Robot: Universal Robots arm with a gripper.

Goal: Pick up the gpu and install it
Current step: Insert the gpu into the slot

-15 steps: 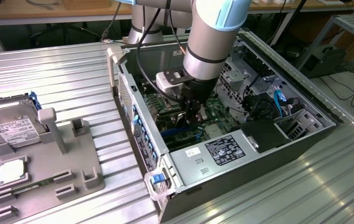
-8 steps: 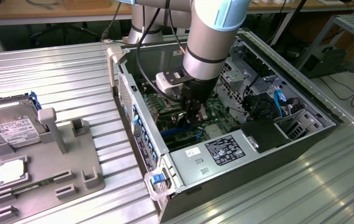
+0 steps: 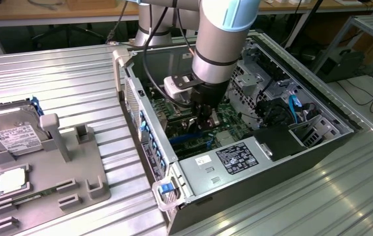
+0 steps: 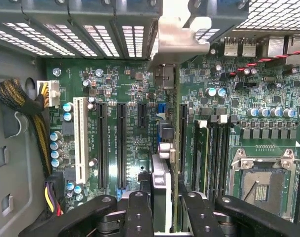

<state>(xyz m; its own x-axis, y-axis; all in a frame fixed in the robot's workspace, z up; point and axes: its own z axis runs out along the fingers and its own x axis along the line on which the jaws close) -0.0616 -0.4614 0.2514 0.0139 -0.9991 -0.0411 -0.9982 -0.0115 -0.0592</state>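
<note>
Plainly, the jaws were closed on the gpu [image 4: 161, 190], gripping the thin card on edge from both sides. Its silver bracket [image 4: 178, 37] lay at the far end, near the vented wall of the case [image 3: 304, 105]. The card stood over the motherboard [image 4: 135, 89], between a row of black slots [image 4: 122, 143] and the memory slots [image 4: 204, 153]; whether it was seated in a slot could not be told. A white slot [image 4: 81, 140] lay beyond the black ones, and the open socket [image 4: 261, 185] lay past the memory slots. In the exterior view the arm [image 3: 223, 39] reached down into the case, beside the power supply [image 3: 233, 160]. Well apart, at the exterior view's left, a grey holder [image 3: 75, 172] on the counter [image 3: 62, 78] carried a hard drive [image 3: 13, 135] and a CPU [image 3: 13, 179].
</note>
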